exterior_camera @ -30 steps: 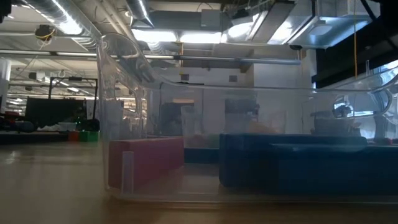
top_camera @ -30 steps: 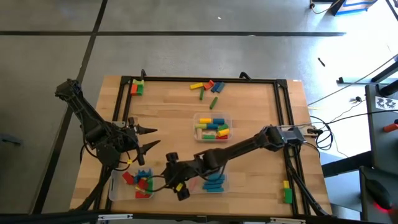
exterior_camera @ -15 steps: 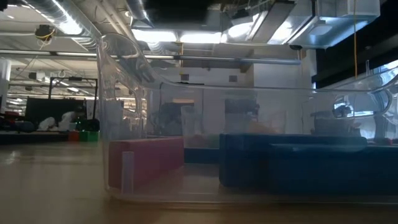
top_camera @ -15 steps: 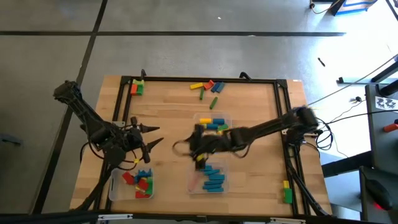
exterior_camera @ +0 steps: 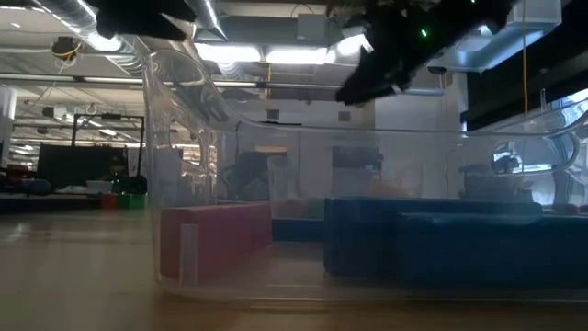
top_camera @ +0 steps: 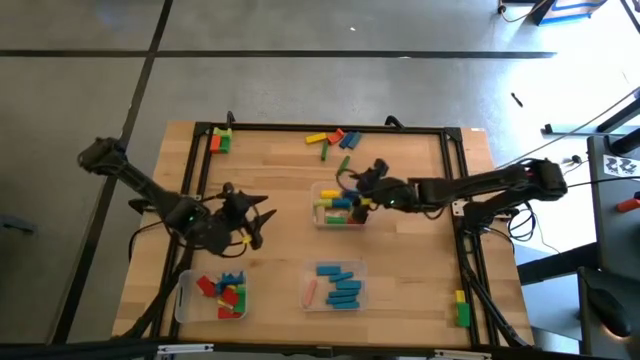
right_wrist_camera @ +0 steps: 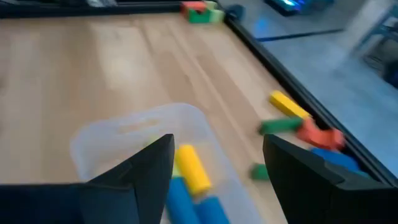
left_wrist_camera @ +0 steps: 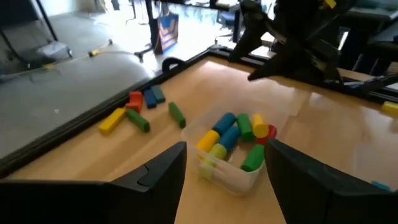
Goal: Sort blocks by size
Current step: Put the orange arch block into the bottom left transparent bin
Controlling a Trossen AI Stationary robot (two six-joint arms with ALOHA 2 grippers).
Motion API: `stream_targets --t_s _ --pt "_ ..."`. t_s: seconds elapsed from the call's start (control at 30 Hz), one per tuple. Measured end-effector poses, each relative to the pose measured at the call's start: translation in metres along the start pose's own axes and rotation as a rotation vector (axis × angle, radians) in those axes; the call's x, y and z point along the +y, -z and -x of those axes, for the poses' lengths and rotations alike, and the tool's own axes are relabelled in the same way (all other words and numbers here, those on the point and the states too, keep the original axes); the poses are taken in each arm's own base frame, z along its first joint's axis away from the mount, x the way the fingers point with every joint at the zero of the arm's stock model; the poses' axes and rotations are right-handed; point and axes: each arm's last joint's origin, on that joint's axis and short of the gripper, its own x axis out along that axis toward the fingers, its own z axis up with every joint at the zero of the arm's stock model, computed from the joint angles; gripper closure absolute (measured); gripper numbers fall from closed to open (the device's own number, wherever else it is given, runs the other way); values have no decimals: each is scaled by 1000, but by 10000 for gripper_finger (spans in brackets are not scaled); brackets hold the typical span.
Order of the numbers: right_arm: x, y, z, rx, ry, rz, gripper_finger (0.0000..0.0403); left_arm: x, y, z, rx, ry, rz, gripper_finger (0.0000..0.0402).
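Wooden table (top_camera: 280, 170) — grey concrete floor (top_camera: 300, 85) around.

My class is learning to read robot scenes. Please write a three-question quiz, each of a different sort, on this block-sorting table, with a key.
1. True or false: the right gripper hangs over the middle tray, open and empty.
2. Multiple choice: the tray nearest the table's front centre holds mostly
A. green blocks
B. blue blocks
C. yellow blocks
3. Fill in: the loose blocks not yet in any tray lie near the table's ____ edge, as the high view shows it.

Key
1. True. Nothing sits between its fingers in the right wrist view.
2. B, with one pink block beside them.
3. Far. The left gripper, also open, is above bare table.
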Motion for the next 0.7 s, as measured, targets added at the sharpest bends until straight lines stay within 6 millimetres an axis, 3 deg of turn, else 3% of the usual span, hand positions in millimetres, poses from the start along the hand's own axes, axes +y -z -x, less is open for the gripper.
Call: stream_targets --t_s 0.2,0.7 --pt "-24 7 9 -6 76 -34 157 4 1 -17 27 -57 -18 192" --pt "-68 16 -2 88 339 -57 157 10 5 -37 95 -98 -68 192"
